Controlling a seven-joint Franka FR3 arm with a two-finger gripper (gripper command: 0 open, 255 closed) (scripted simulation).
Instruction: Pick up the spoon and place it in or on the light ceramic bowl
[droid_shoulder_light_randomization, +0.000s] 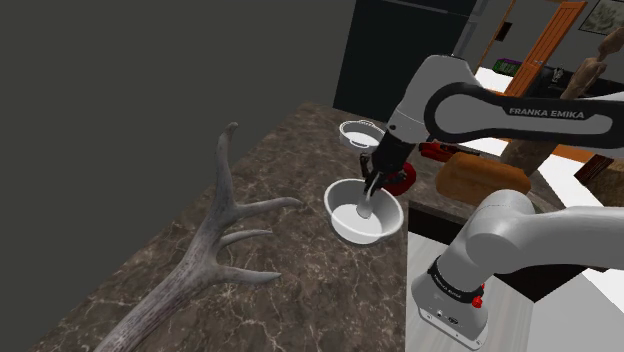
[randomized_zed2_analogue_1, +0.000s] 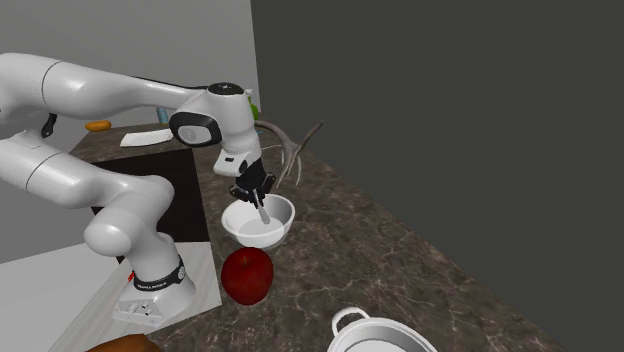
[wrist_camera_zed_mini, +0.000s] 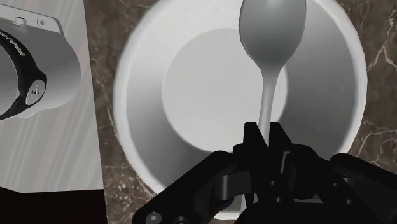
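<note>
While it is clamped by the gripper (wrist_camera_zed_mini: 265, 137), one spoon (wrist_camera_zed_mini: 273, 38) is hung head-down inside one white bowl (wrist_camera_zed_mini: 146, 121).
The spoon is seen as pale grey and smooth, with an oval head and a slim handle, whose end is pinched between the black fingers (wrist_camera_zed_mini: 252, 141), closed narrowly on it. One red apple (randomized_zed2_analogue_1: 247, 275), one antler (droid_shoulder_light_randomization: 215, 240) and one white pot (randomized_zed2_analogue_1: 380, 338) are set on the dark marbled worktop (droid_shoulder_light_randomization: 290, 290).
</note>
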